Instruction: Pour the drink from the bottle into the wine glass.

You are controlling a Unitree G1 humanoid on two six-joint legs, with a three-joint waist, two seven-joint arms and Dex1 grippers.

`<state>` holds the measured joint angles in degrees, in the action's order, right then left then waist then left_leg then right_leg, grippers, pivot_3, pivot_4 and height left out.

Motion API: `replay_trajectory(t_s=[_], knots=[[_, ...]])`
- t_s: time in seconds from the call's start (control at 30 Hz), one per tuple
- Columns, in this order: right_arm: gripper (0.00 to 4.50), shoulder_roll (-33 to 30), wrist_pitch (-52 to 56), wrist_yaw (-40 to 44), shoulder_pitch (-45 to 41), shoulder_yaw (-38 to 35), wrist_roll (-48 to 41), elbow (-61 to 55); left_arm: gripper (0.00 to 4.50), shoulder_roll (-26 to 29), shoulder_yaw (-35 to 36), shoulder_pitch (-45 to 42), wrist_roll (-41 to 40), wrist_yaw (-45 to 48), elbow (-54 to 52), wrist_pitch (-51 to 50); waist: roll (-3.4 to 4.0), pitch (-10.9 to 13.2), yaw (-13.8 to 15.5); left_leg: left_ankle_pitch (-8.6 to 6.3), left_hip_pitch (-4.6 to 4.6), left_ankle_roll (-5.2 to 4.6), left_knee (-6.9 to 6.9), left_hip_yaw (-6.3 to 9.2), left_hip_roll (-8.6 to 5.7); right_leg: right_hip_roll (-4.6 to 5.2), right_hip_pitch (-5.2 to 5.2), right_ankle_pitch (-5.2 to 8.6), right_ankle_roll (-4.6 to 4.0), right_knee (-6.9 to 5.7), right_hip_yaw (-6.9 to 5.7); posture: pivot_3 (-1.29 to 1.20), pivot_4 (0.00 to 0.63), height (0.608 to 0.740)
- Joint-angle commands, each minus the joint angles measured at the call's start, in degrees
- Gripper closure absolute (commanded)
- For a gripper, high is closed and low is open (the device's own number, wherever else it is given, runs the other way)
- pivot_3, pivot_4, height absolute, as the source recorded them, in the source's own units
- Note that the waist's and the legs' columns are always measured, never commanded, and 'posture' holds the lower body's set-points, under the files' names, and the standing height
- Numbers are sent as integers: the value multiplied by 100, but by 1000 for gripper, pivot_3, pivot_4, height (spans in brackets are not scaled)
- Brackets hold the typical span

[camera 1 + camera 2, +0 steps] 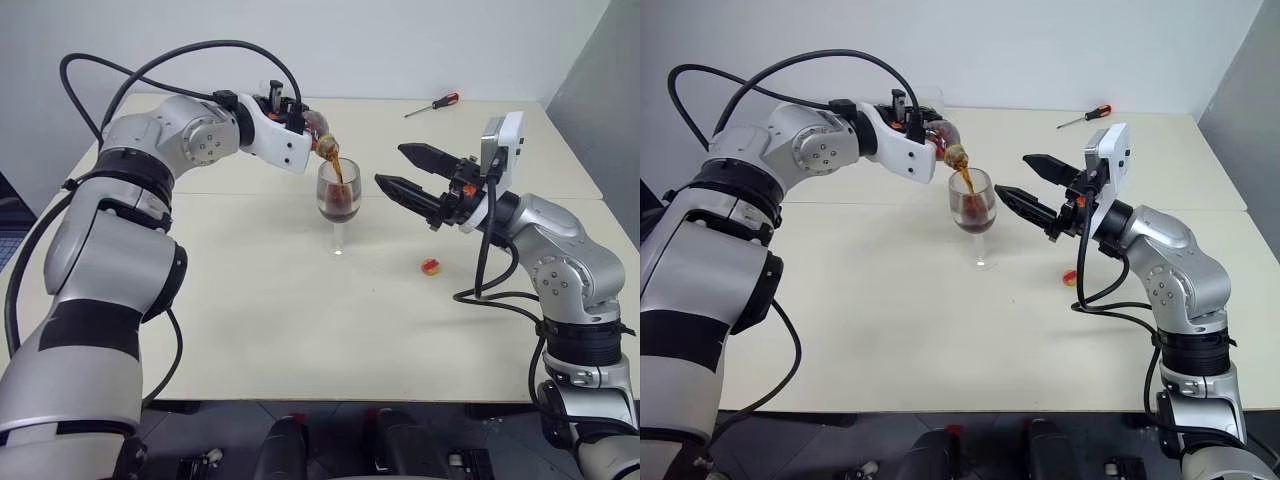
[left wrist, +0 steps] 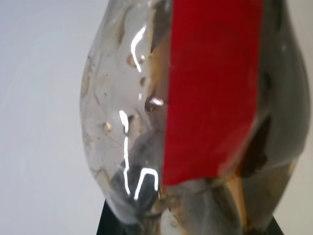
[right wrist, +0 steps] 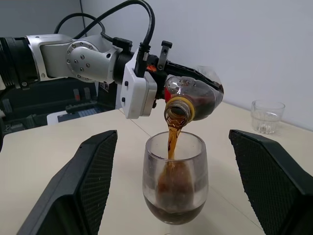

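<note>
Dark brown drink (image 3: 170, 142) streams at frame centre from the tilted bottle (image 3: 193, 97), pinched by the left gripper (image 1: 290, 118), into the wine glass (image 1: 338, 195); right gripper (image 1: 408, 170) spread; overtilting risks overflow.

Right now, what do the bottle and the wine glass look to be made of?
The bottle: probably thin clear plastic, glossy; its wall looks dented and creased, with a red label band. The wine glass: apparently clear smooth glass, with an even rim and thin stem; moulded plastic can't be ruled out.
</note>
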<state>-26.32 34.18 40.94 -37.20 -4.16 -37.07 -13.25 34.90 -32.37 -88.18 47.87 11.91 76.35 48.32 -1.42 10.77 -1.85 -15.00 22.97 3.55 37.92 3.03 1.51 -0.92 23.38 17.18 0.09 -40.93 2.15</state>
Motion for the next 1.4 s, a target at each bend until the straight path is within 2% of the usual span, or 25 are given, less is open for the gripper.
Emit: replay_trajectory(t_s=[0.03,1.0,1.4], knots=[[579,-6,-94,7,-149,-35,-3,-144,3706,124,-3,-349,-11,-127,-57,25,0,0,0,0,0,0,0,0,0,0,0,0,0,0,0,0,150,740],[579,-32,-72,-7,-131,-47,8,-149,3706,98,-83,-361,25,-230,-37,19,0,0,0,0,0,0,1,-1,0,0,0,0,0,-2,0,0,150,740],[579,-19,-61,-16,-155,-14,24,-95,3706,-121,562,-5,-902,792,-19,-103,0,0,-1,0,-1,0,2,-3,0,0,1,0,0,-4,0,0,150,740]])
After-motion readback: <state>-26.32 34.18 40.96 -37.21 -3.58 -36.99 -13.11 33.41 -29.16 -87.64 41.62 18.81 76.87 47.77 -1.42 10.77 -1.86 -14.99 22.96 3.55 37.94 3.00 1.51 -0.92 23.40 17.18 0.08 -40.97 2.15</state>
